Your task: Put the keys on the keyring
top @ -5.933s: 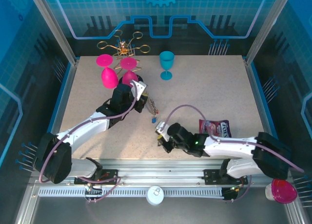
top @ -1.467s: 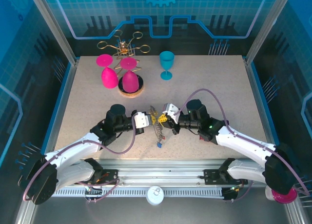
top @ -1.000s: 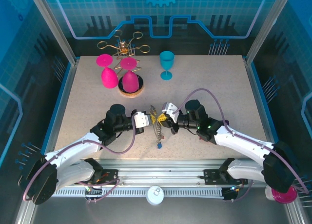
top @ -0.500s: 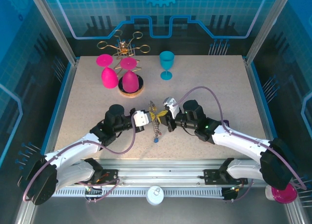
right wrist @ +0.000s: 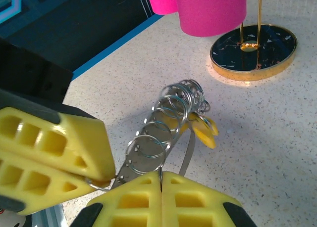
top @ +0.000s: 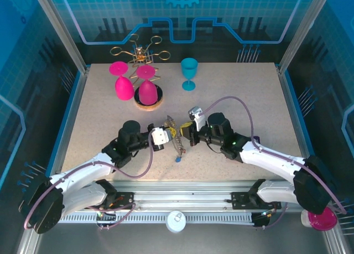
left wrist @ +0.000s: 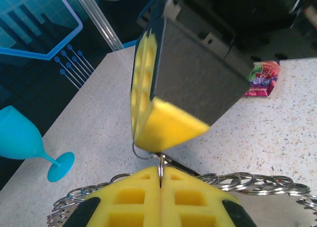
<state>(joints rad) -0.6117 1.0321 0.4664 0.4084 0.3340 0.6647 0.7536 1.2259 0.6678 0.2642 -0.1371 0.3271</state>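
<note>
The keyring [top: 176, 139] hangs between my two grippers above the middle of the table, its dark band [right wrist: 148, 153] fringed with silvery split rings [right wrist: 166, 113]. A blue key [top: 177, 159] dangles at its lower end. A yellow-tagged key [right wrist: 204, 131] sits among the rings. My left gripper [top: 164, 135] is shut, its yellow pads pinching one thin split ring [left wrist: 161, 168] edge-on. My right gripper [top: 185, 134] faces it, almost tip to tip, and is also shut on a thin ring [right wrist: 160, 175]. In the left wrist view the right gripper's pad [left wrist: 166, 125] hangs just above the left gripper [left wrist: 161, 174].
Two pink goblets [top: 125, 88] [top: 147, 90] and a gold wire rack [top: 141, 52] on a round dark base [right wrist: 253, 53] stand at the back left. A teal goblet [top: 189, 73] stands at the back middle. A candy packet [left wrist: 260, 78] lies right of centre.
Both grippers are still shut; the left has carried the keyring a little to the right and nearer the bases. The dangling blue key has moved nearer the bases.
</note>
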